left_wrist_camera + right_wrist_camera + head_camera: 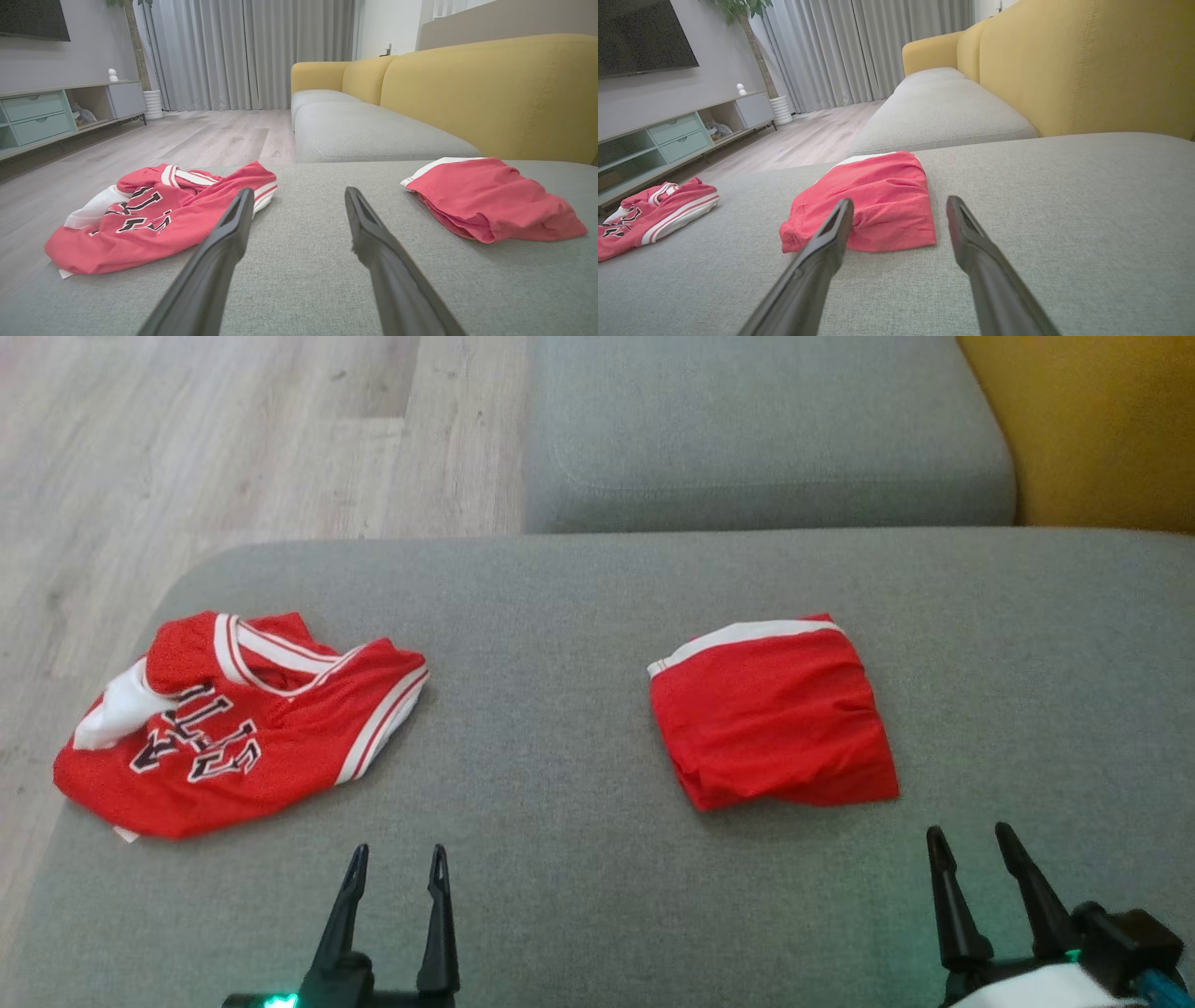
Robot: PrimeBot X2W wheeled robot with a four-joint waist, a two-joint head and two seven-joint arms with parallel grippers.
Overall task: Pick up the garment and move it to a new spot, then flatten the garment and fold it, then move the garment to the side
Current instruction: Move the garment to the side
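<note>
Grey cushion (579, 756) under crumpled garment (243, 737), pale wood floor (233, 429) beyond

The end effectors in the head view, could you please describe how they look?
The left end effector and right end effector each have two long, black, tapering fingers with pointed tips on a dark base. A green light glows at each base; the right one also has a white cover and a blue cable.
</note>
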